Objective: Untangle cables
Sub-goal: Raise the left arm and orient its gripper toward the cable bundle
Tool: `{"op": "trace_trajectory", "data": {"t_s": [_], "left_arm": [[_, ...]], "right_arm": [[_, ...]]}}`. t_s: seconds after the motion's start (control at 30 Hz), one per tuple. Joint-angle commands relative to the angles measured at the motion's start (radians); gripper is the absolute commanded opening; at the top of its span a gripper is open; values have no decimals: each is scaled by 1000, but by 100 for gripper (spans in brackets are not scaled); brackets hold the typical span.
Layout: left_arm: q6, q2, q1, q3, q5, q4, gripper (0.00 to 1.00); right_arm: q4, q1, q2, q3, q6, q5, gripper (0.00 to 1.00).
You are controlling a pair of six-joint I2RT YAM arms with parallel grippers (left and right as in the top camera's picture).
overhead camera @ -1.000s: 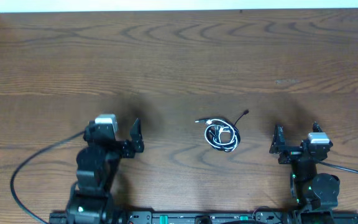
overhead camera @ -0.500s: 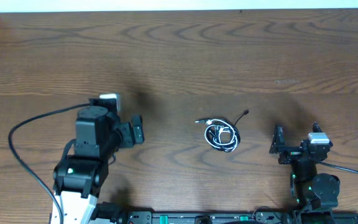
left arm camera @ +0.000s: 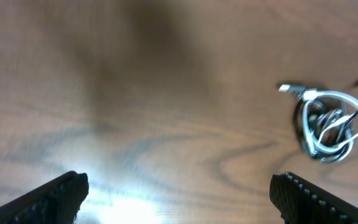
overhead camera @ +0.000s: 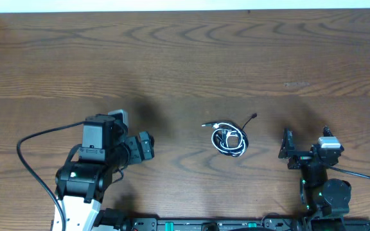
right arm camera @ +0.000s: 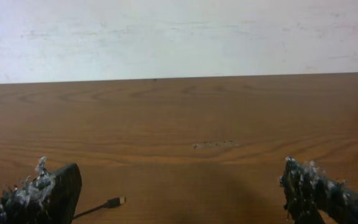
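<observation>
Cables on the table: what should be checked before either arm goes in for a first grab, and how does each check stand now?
1. Left gripper open and empty: ok.
2. Right gripper open and empty: ok.
3. Cables lying free on the table, touched by neither gripper: ok.
4. Loose ends to grab: ok, a white plug end and a black plug end stick out.
5. Cables centred ahead of the left gripper: not ok, they sit far right in the left wrist view.
6. Which strand crosses over which: cannot tell, too small.
</observation>
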Motion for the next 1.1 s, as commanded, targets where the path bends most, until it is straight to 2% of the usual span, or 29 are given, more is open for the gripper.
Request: {"op": "trace_trajectory", "data": {"t_s": [0.0,0.63,1.07], "left_arm": [[-6,-6,-2,21,15,46,98],[48,67,-2,179,-56,-51,98],[48,68,-2,189,-57,-84,98]], "right_arm": [[-4,-3,-5,-1,9,1,99],[-4,-3,-5,-1,9,1,99],[-4,-3,-5,-1,9,1,99]]}}
